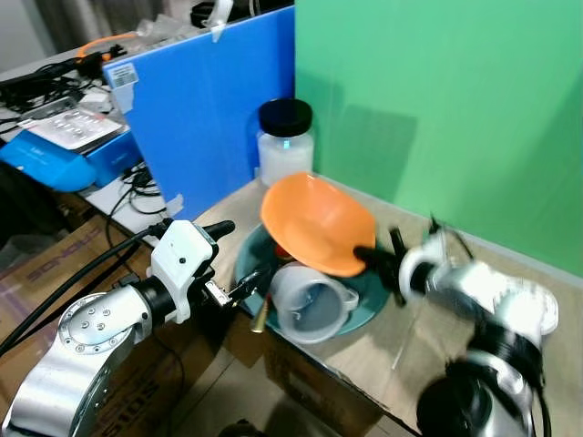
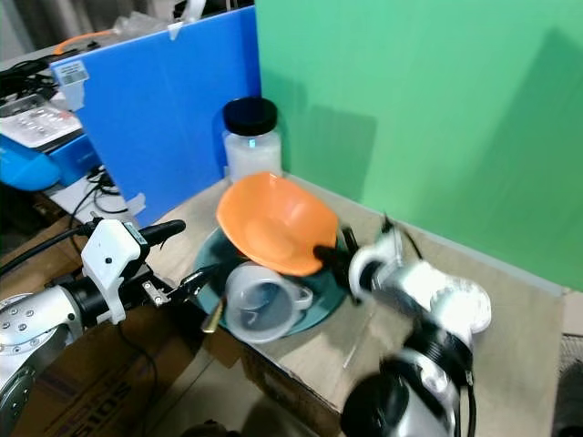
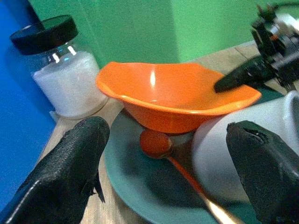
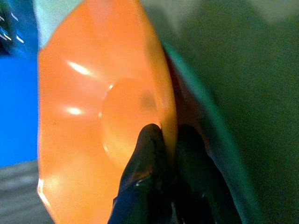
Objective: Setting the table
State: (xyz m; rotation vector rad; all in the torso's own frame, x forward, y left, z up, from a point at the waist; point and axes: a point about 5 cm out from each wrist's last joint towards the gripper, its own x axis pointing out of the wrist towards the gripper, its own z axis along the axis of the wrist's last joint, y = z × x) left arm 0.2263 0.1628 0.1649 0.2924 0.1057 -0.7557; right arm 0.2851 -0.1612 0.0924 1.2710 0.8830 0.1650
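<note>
On the wooden table (image 1: 474, 273), against the green board (image 1: 437, 100), sits a round teal plate (image 1: 250, 259) with a glossy, smooth face. My right gripper (image 1: 366, 254) pinches the rim of the orange bowl (image 1: 314, 223), one black finger inside and one outside, as the right wrist view shows with the fingers (image 4: 142, 172) pressed on the thin wavy edge. That bowl is shiny plastic, shallow, with a scalloped lip and a small foot, and it is tilted up off the plate, its mouth facing toward me and to my left. Beside it on the plate lies a pale opaque mug (image 1: 305, 305) on its side, mouth toward me, rounded and matte. Under the bowl rests a brassy metal spoon (image 3: 161, 147) with a slim handle and a shiny oval head that mirrors the orange bowl.

My left gripper (image 1: 228, 259) hovers at the plate's near-left edge, its two rough-textured black fingers (image 3: 70, 172) spread wide and holding nothing. Behind the plate stands a clear jar (image 1: 285, 146) of white grains with a black screw lid, next to a flat blue panel (image 1: 205, 118).
</note>
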